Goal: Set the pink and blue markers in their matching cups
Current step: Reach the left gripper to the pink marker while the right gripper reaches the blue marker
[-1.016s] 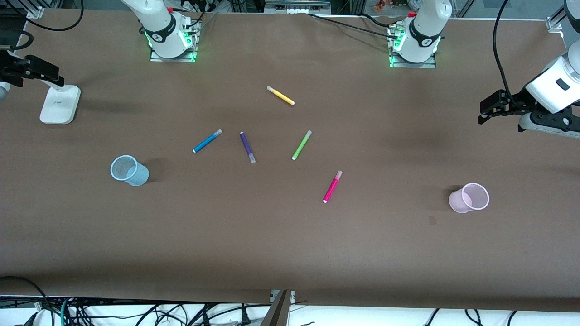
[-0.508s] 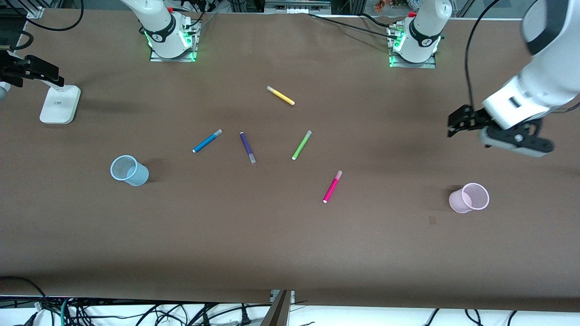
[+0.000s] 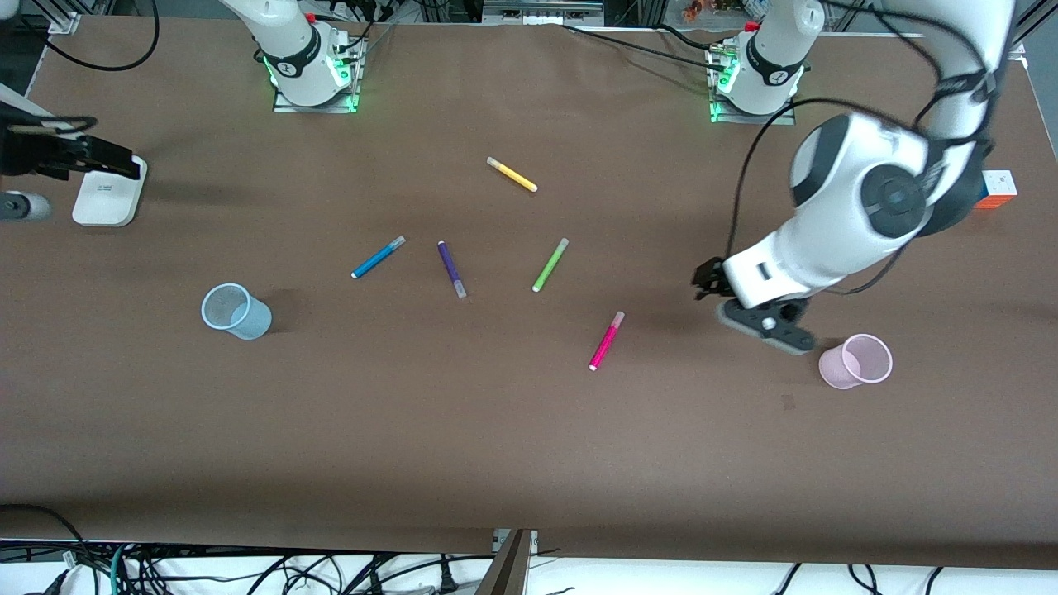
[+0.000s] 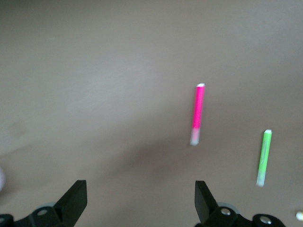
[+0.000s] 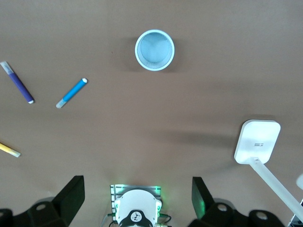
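Note:
The pink marker [image 3: 606, 340] lies flat mid-table; in the left wrist view this pink marker [image 4: 197, 113] is ahead of my open, empty left gripper [image 4: 140, 198]. My left gripper [image 3: 709, 279] hangs over bare table between that marker and the pale pink cup [image 3: 857, 361]. The blue marker [image 3: 378, 257] lies near the upright pale blue cup [image 3: 235, 311]. My right gripper [image 3: 122, 163] hovers open and empty over the right arm's end of the table. From high up its wrist view shows the blue cup [image 5: 155, 50] and blue marker [image 5: 71, 93] beyond the gripper [image 5: 137, 198].
A purple marker [image 3: 451, 268], a green marker [image 3: 550, 264] and a yellow marker [image 3: 512, 174] lie loose mid-table. A white stand [image 3: 107, 192] sits below the right gripper. A coloured cube [image 3: 996, 186] rests at the left arm's end.
The left arm has swung in from the table's end and come down toward the pink marker and pink cup. The right gripper has shifted slightly. Markers and cups have not moved.

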